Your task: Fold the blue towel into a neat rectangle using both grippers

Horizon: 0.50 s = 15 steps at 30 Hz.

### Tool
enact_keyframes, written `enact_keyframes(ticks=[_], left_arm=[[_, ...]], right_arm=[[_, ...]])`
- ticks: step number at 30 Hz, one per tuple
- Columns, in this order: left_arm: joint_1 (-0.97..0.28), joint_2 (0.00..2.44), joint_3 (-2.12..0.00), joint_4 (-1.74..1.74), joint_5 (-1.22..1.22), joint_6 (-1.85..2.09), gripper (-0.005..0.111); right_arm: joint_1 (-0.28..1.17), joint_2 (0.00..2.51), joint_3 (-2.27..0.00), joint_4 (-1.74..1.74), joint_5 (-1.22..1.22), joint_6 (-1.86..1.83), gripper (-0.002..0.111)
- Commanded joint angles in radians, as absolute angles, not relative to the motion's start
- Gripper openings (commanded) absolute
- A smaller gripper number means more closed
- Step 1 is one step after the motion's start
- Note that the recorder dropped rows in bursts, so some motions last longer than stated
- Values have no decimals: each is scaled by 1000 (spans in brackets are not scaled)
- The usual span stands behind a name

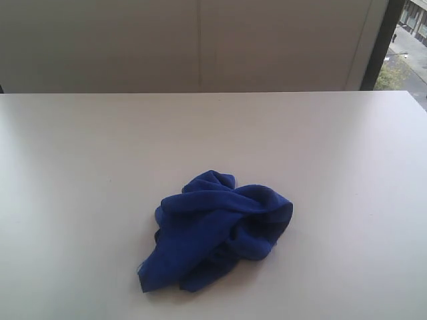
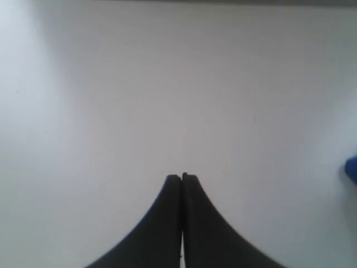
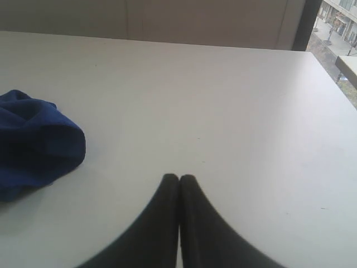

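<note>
**Scene overview.** A soft royal-blue towel [image 1: 217,230] lies crumpled in 1 loose heap on the plain white surface [image 1: 80,167]. In the exterior view it sits in the near half, slightly right of centre. Overlapping folds hide most of its edges and corners, so its outline cannot be traced, and the deepest creases read almost black.

The black left end effector [image 2: 182,177] is closed, its 2 fingers [image 2: 162,223] pressed together with nothing between them. The frame edge cuts off their bases. This wrist view is soft in focus, and the towel enters it only as a small blue sliver at the border, well apart from the tips.

The black right end effector [image 3: 179,177] is likewise closed and empty, its bases also cropped. In its view the towel is a rounded mound, partly cut off by the frame and apart from the tips. Neither pair of tips touches the surface.

Beyond the surface's far edge stand a pale wall [image 1: 200,43] and a strip of window [image 1: 410,47], its street scene too small to make out.
</note>
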<state>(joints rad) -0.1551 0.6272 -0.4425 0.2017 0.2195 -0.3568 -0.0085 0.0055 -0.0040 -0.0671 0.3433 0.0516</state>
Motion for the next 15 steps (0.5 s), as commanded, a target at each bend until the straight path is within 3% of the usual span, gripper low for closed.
enact_keyframes(ticks=[1,15], left_arm=[[-252,741,-581,104,437,-156,0],[-315,1154,-884,-504,737,647,0]], right_arm=[[-7,0,0,-75,335,55,0],[-7,0,0,-75,335,55,0]])
